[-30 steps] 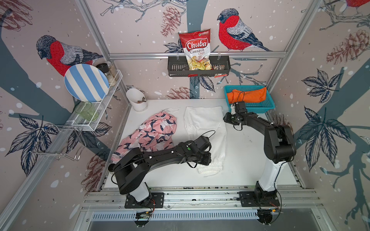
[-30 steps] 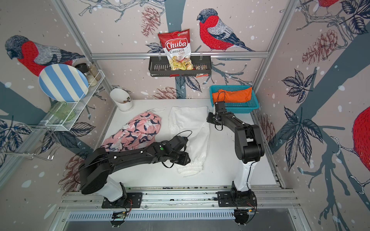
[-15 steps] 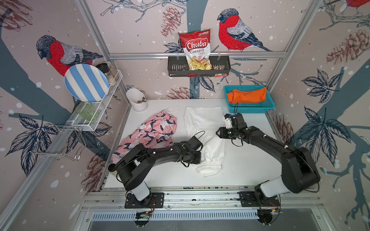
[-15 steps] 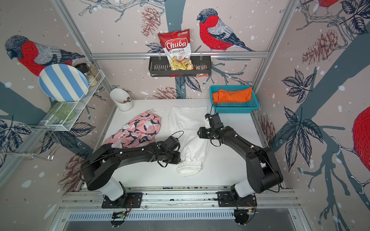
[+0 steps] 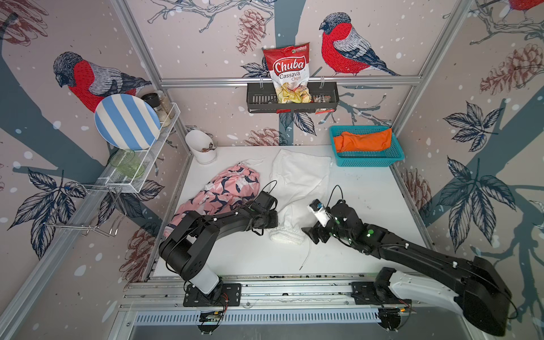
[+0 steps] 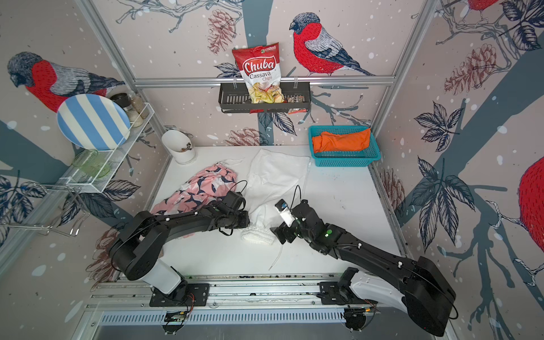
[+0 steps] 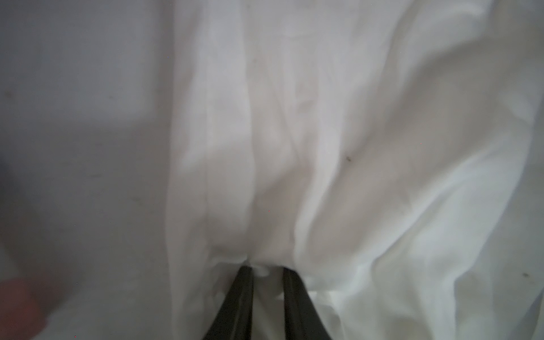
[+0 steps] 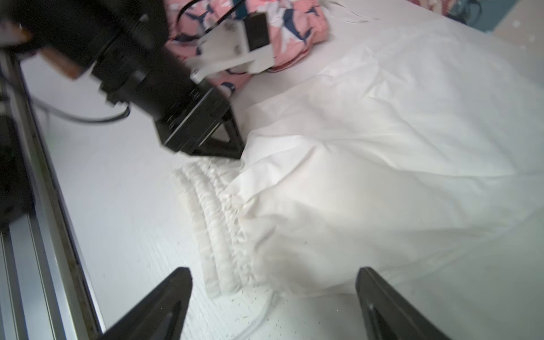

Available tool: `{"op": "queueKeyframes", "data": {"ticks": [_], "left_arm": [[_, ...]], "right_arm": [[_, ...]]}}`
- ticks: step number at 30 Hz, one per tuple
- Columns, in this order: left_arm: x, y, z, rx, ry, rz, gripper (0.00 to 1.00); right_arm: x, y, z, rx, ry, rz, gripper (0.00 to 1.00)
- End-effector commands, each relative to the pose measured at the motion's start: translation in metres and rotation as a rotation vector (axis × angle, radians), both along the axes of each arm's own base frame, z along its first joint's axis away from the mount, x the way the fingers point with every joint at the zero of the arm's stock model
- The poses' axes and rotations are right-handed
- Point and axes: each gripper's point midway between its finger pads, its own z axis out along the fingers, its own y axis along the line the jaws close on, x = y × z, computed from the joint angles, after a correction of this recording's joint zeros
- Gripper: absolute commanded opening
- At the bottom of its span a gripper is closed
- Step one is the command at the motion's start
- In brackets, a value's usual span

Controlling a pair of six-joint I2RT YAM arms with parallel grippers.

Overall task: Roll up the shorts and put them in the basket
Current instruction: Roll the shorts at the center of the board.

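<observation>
Tabletop: white shorts pinched in left end effector.

White shorts: soft matt cloth, creased; waistband gathered, ribbed. Pink shorts: printed matt cloth. Orange shorts: plain matt cloth. Basket: teal plastic, perforated walls. Surface: white, matt, faint grain. Right claw: matt black plastic. Chip bag: glossy film. Rails: brushed metal, satin finish. Wire shelf: white-coated metal mesh. Plate: smooth, slight sheen.
</observation>
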Motion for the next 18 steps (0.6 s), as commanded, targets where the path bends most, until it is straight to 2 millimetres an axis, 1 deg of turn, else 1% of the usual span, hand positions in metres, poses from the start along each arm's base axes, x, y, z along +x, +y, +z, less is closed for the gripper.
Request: {"op": "queueKeyframes", "data": {"ticks": [1,2,4,6,8,11,13,16,18], "left_arm": [[-0.003,0.012,-0.003,0.046,0.012,-0.025,0.25],[-0.003,0.013,-0.004,0.047,0.014,-0.028,0.25],[-0.005,0.013,-0.009,0.046,0.027,-0.036,0.25],[-0.007,0.014,-0.014,0.045,0.040,-0.037,0.25],[-0.008,0.014,-0.017,0.039,0.046,-0.038,0.25],[-0.011,0.017,-0.020,0.040,0.053,-0.040,0.25],[-0.014,0.019,-0.021,0.039,0.058,-0.040,0.25],[-0.015,0.018,-0.022,0.026,0.065,-0.042,0.25],[-0.015,0.017,-0.022,0.021,0.066,-0.044,0.25]], "right_arm": [[0.006,0.003,-0.001,-0.229,-0.329,0.145,1.00],[0.004,0.002,-0.010,-0.309,-0.373,0.179,1.00],[0.004,0.002,-0.021,-0.414,-0.441,0.224,1.00],[0.003,0.007,-0.028,-0.455,-0.487,0.267,1.00],[-0.002,0.015,-0.039,-0.487,-0.533,0.334,1.00],[-0.006,0.019,-0.067,-0.580,-0.580,0.397,1.00],[-0.008,0.023,-0.075,-0.600,-0.598,0.426,1.00],[-0.011,0.034,-0.078,-0.588,-0.659,0.452,1.00],[-0.008,0.038,-0.080,-0.591,-0.693,0.443,1.00]]}}
